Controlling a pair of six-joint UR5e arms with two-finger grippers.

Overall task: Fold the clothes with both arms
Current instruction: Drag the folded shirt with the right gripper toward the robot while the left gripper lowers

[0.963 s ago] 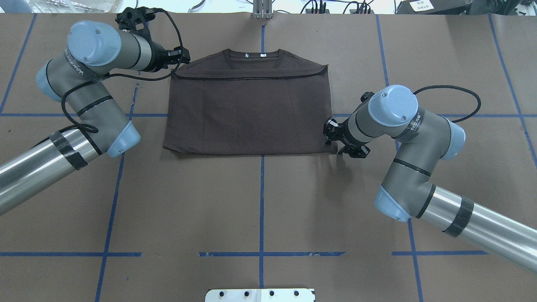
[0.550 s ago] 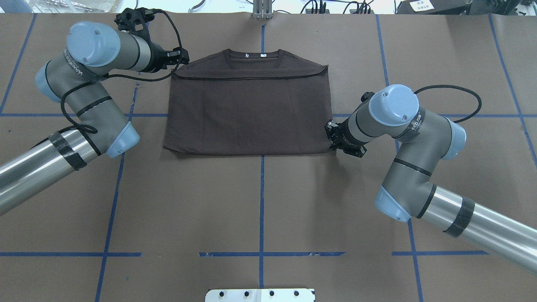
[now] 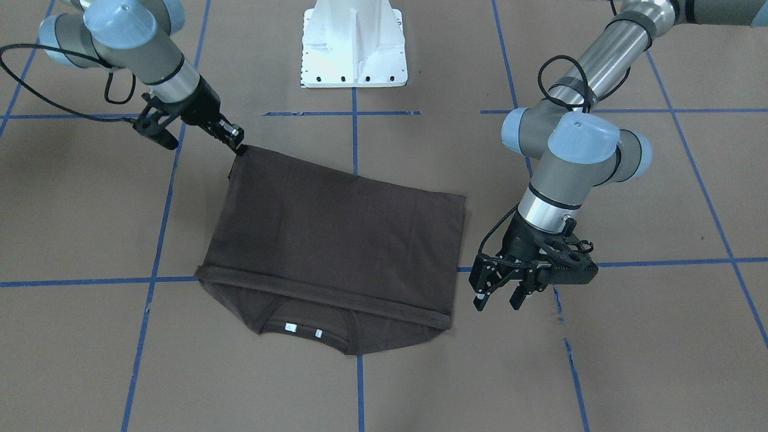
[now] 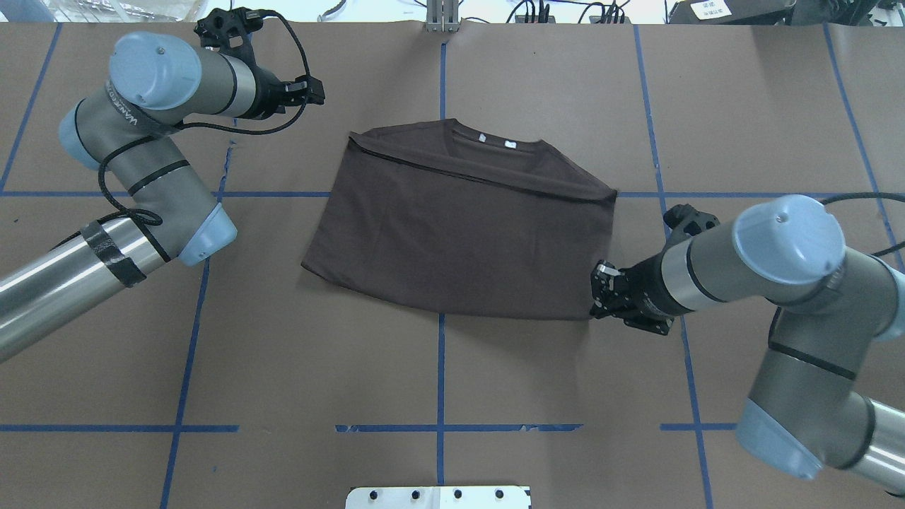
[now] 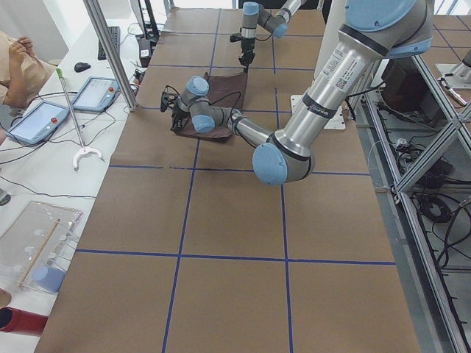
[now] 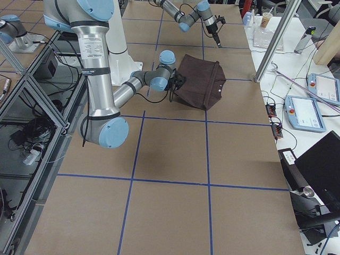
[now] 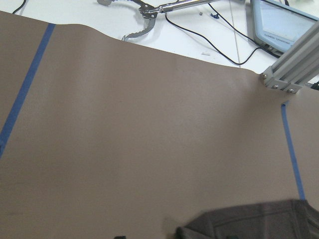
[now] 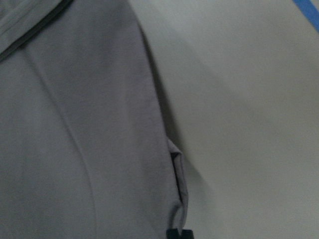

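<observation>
While the half-folded T-shirt (image 4: pixel 466 233) lay on the table (image 4: pixel 318 367), one corner was pinched by the right gripper (image 4: pixel 599 295). The left gripper (image 3: pixel 497 303) was spread and empty, apart from it. Repositioning was judged to be in hand, and a left-side grasp was called for next.

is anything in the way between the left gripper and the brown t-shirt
Nothing visible does. Only bare brown table covering lies between the open left gripper and the nearest collar-end corner of the T-shirt. The right gripper pinches the diagonally opposite corner, well off that path.
</observation>
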